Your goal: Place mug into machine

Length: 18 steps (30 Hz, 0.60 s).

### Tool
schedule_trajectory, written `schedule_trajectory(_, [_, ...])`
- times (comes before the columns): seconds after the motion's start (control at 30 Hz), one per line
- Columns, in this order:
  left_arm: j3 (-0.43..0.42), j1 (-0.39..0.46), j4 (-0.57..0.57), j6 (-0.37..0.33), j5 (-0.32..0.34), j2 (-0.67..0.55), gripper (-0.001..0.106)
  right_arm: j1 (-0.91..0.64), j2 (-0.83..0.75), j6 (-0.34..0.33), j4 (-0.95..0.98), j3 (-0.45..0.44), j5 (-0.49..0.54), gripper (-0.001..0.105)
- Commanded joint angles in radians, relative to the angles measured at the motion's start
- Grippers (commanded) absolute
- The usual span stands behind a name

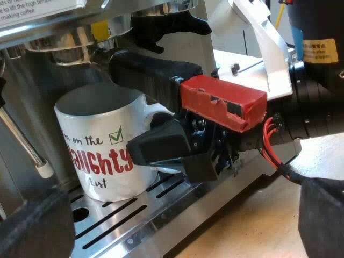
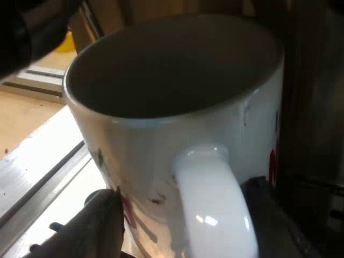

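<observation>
A white mug (image 1: 102,145) with red "naughty list" lettering stands upright on the espresso machine's slotted drip tray (image 1: 140,215), under the locked metal holder whose dark handle ends in red (image 1: 223,102). My right gripper (image 2: 185,193) is at the mug's handle (image 2: 215,204). Its fingers (image 2: 99,226) straddle the handle with a gap on one side, so it is open. From the left wrist view that gripper (image 1: 177,148) sits just below the red handle end. My left gripper (image 1: 185,215) hangs open before the drip tray, holding nothing.
The espresso machine (image 1: 64,32) rises close behind the mug, with a steam wand (image 1: 27,145) beside it. A wooden table surface (image 1: 252,220) lies in front of the tray. A white bracket and a dark cylinder stand beyond the red handle.
</observation>
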Motion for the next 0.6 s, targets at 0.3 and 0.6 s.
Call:
schedule_trajectory(0.3, [-0.01,-0.004,-0.071,-0.005,0.001,0.001,0.085,0.029,-0.108,-0.006,0.122,0.04,0.044,0.052])
schedule_trajectory(0.6, [-0.108,-0.004,-0.06,0.022,-0.036,0.001,0.085,0.103,-0.351,0.0,0.252,0.197,0.124,0.052])
